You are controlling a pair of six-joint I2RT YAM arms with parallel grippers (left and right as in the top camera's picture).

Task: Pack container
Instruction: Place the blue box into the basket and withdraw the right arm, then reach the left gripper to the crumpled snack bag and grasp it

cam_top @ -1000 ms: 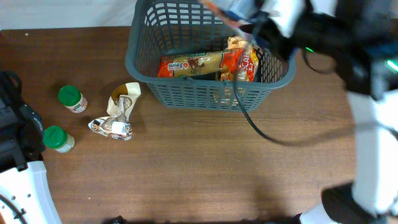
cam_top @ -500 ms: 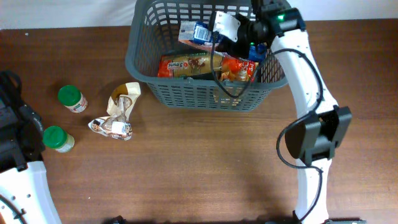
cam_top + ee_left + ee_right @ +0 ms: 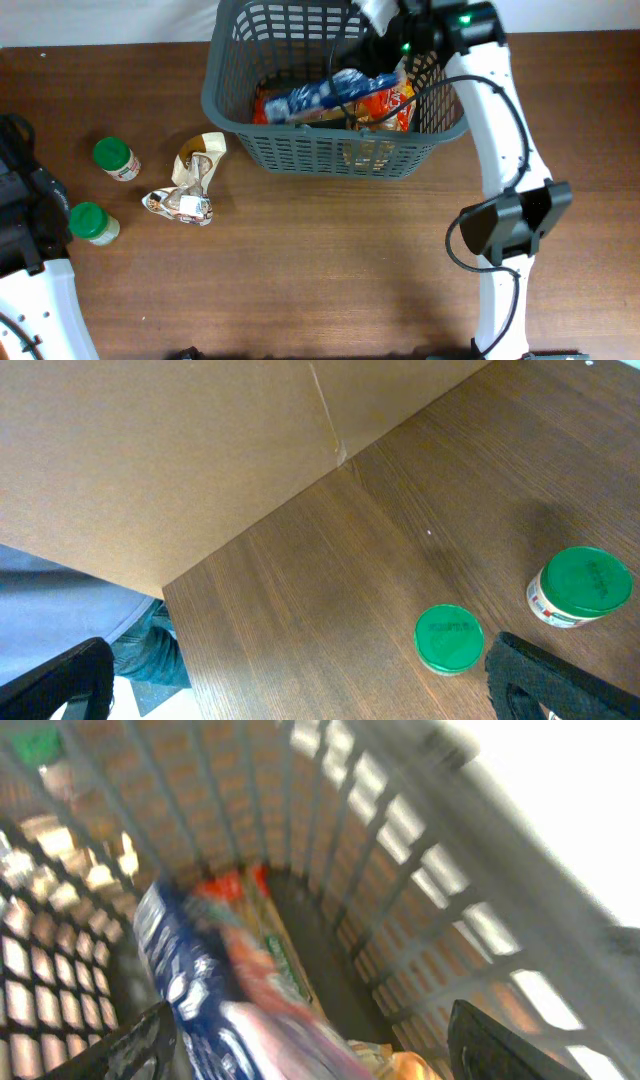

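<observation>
The container, a big dark grey lattice basket [image 3: 335, 152], stands at the back of the table. Inside it a blue packet [image 3: 318, 96] lies across orange and yellow packets [image 3: 385, 100]. My right gripper [image 3: 390, 30] hangs over the basket, open and holding nothing. The right wrist view is blurred: the basket's walls [image 3: 400, 830], the blue packet [image 3: 190, 990] loose below, and my right gripper [image 3: 320, 1055] with its jaws wide apart. My left gripper [image 3: 300, 700] is open and empty, high over the table's left end, with two green-lidded jars [image 3: 449, 638] [image 3: 582, 585] below it.
Left of the basket are two green-lidded jars [image 3: 115, 157] [image 3: 92, 222] and one crumpled packet [image 3: 197, 160] [image 3: 180, 205]. My left arm [image 3: 22, 210] sits at the table's left edge. A cardboard panel [image 3: 180, 450] rises behind the table's corner.
My right gripper opened and let go of the blue packet, which dropped onto the packets in the basket. The gripper has come down over the basket. The left arm has not moved.
</observation>
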